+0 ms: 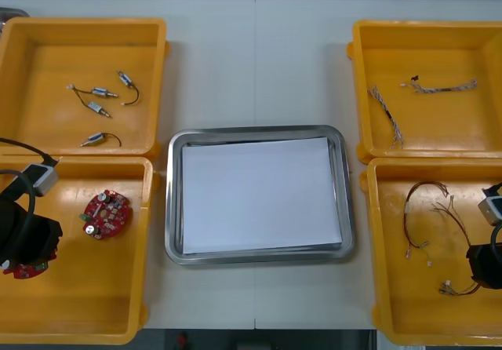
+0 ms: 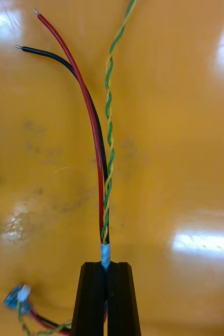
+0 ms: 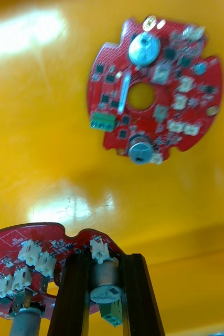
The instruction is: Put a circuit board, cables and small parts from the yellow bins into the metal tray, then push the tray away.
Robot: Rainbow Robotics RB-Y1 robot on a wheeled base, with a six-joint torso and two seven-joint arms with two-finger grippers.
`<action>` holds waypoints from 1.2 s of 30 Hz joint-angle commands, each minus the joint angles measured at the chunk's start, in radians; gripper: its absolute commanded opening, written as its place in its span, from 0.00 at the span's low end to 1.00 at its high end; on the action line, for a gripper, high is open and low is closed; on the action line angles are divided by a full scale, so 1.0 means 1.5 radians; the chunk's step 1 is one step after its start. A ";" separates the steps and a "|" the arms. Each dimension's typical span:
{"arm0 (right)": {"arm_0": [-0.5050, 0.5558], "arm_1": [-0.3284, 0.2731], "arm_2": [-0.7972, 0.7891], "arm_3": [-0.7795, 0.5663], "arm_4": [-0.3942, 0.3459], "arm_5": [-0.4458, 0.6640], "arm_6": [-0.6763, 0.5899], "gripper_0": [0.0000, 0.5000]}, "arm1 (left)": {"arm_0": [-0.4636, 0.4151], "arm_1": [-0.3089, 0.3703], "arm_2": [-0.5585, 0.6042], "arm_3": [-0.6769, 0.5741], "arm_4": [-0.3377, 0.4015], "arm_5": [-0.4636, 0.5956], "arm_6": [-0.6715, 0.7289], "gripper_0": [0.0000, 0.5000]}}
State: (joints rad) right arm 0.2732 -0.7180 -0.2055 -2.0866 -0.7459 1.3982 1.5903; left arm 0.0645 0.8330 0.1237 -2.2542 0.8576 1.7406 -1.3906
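My left gripper (image 3: pixel 105 261) is down in the near-left yellow bin (image 1: pixel 78 303), shut on the edge of a round red circuit board (image 3: pixel 33 257). A grey cylinder on that board sits between the fingers. A second red board (image 3: pixel 153 86) lies flat on the bin floor beyond it, also seen from the front (image 1: pixel 106 214). My right gripper (image 2: pixel 106 270) is in the near-right yellow bin (image 1: pixel 408 295), shut on the sleeved part of a red, black, green and yellow cable (image 2: pixel 104 173) whose wires trail away over the bin floor. The metal tray (image 1: pixel 174 201), white inside, sits between the bins.
Several small metal parts (image 1: pixel 102 103) lie in the far-left bin. Twisted blue and white cables (image 1: pixel 388 114) lie in the far-right bin. More looped cable (image 1: pixel 427 209) spreads over the near-right bin floor. The left arm (image 1: pixel 23 232) and right arm (image 1: pixel 486 256) hang over the outer bin edges.
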 commanded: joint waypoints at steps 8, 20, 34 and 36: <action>-0.056 -0.005 -0.143 -0.173 -0.030 0.238 -0.008 0.00 | -0.209 0.053 -0.063 -0.023 0.081 0.119 -0.018 0.00; -0.210 -0.067 -0.150 -0.230 -0.150 0.348 -0.020 0.00 | -0.380 0.020 -0.230 -0.016 0.081 0.119 0.021 0.00; -0.300 -0.149 -0.059 -0.246 -0.180 0.348 -0.022 0.00 | -0.510 -0.108 -0.389 0.057 0.025 0.117 0.093 0.00; -0.312 -0.158 -0.045 -0.246 -0.182 0.348 -0.021 0.00 | -0.521 -0.124 -0.413 0.057 0.009 0.115 0.110 0.00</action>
State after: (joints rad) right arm -0.1425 -0.8948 -0.3188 -2.4290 -1.0081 1.9159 1.5872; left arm -0.6567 0.6962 -0.4450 -2.1666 0.9046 1.9112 -1.3753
